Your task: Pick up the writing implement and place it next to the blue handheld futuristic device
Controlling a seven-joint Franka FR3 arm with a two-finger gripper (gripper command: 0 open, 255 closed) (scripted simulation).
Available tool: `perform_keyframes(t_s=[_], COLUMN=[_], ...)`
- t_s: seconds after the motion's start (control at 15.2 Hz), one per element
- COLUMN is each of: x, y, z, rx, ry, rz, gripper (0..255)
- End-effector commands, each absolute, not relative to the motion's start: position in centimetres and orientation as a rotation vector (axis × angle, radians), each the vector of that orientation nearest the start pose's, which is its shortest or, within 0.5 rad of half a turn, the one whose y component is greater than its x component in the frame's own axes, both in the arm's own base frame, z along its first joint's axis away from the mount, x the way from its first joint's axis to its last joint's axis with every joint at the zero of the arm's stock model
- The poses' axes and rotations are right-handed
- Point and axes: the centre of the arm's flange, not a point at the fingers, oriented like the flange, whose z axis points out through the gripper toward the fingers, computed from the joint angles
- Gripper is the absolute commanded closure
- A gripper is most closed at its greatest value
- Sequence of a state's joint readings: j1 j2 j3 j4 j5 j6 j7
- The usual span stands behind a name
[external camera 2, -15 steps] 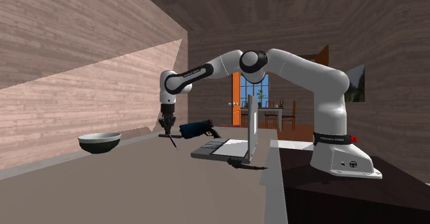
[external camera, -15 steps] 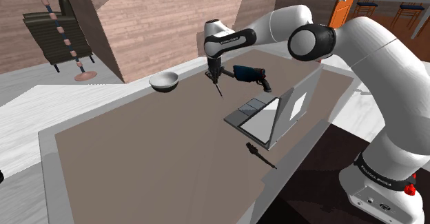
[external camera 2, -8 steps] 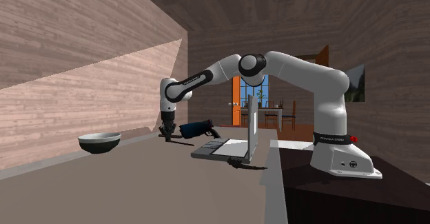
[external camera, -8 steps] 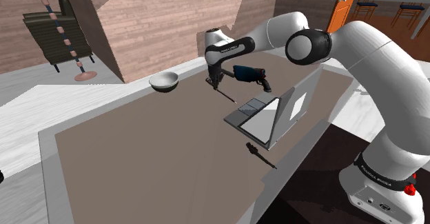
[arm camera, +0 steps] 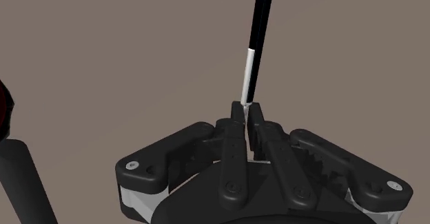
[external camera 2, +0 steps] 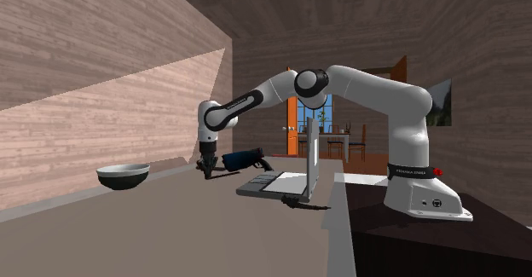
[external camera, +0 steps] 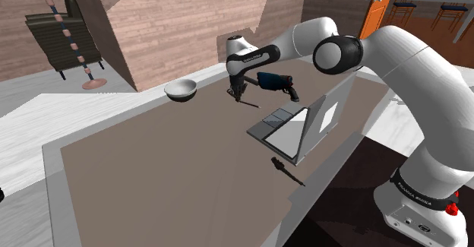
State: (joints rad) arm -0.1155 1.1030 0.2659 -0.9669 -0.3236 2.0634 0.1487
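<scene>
Black pen (arm camera: 260,23) was pinched at its pale end in the narrow claw (arm camera: 247,112). Its long axis ran straight out from the fingertips, low over the brown counter (external camera: 167,169). Blue device (external camera: 272,80) lay just beside, toward the shoulder view's right.

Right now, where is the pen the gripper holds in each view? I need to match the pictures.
Shoulder view: pen slants down from the gripper, upper centre, just left of the blue device.
Second exterior view: at the gripper, left of centre, too thin to pick out.
Wrist view: pen runs straight out, its end clasped by the gripper.
Shared landmark: the blue device beside the gripper, in both exterior views.
</scene>
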Motion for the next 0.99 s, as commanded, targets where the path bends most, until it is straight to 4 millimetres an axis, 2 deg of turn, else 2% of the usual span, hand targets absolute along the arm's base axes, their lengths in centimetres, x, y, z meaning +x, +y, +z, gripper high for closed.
perform_keyframes(t_s=[0.0,0.07,0.13,0.46,0.73,0.92], x=[78.6,78.6,78.6,78.6,78.5,78.5], y=[2.1,2.1,2.1,2.1,2.3,2.3], z=[19.7,19.7,19.7,19.7,24.6,24.6], rx=[-3.188,-3.189,-3.189,-3.189,-3.189,-3.188], ry=[-0.012,-0.012,-0.012,-0.012,-0.012,-0.012], rz=[-0.047,-0.047,-0.047,-0.047,-0.047,-0.047], gripper=[255,255,0,0,0,0])
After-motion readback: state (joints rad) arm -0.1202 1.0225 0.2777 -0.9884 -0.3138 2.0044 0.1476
